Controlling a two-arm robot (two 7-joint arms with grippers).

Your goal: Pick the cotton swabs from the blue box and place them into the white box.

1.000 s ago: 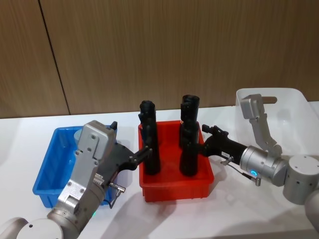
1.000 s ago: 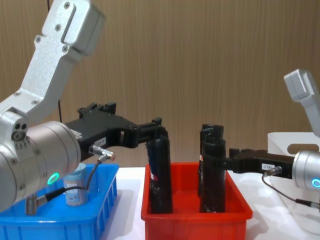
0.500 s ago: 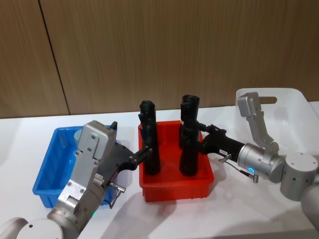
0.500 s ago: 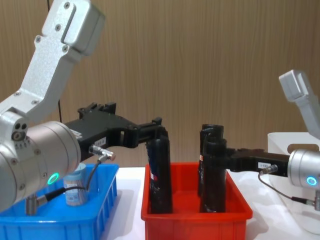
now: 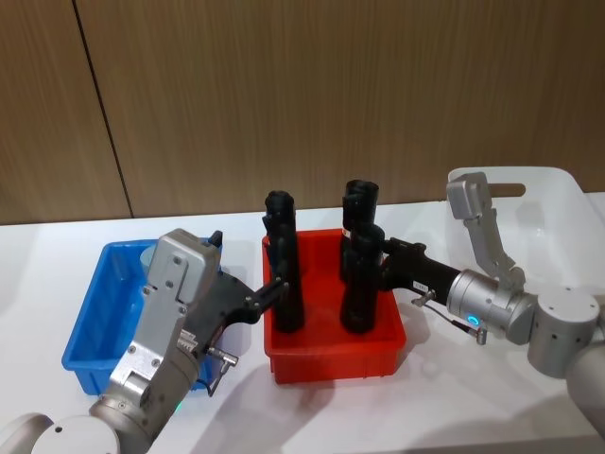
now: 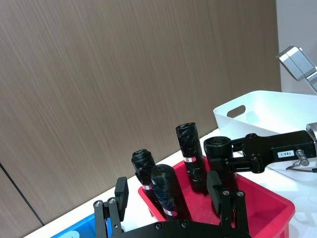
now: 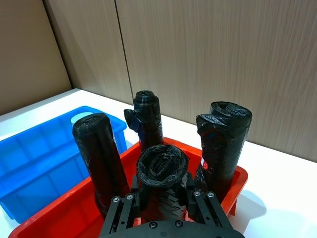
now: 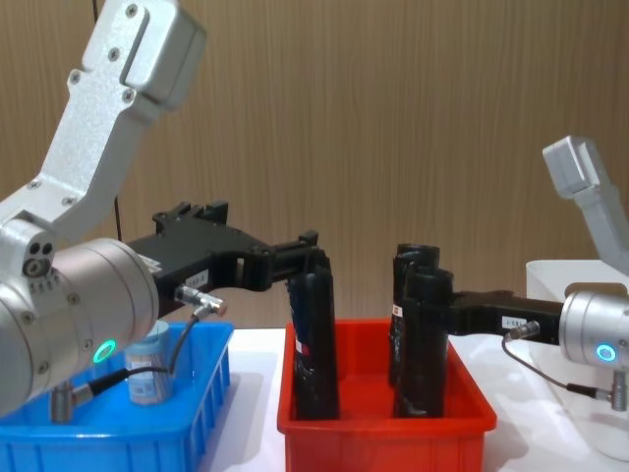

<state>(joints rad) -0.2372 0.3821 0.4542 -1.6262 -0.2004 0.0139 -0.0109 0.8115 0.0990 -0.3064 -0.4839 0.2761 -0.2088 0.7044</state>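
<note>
My right gripper [image 7: 161, 198] reached in from the right over the red bin [image 5: 331, 355], fingers [image 7: 194, 197] set on either side of a tall black tube [image 7: 162, 171] near its top, pressed against it as far as I could tell. My left gripper [image 5: 274, 288] hovered beside the left black tube [image 5: 284, 274] at the red bin's left edge, spread wide and holding nothing. One cotton swabs tub [image 8: 147, 366] stood in the blue box [image 5: 90, 326] on my left. The white box [image 5: 558, 203] sat well apart on my right.
</note>
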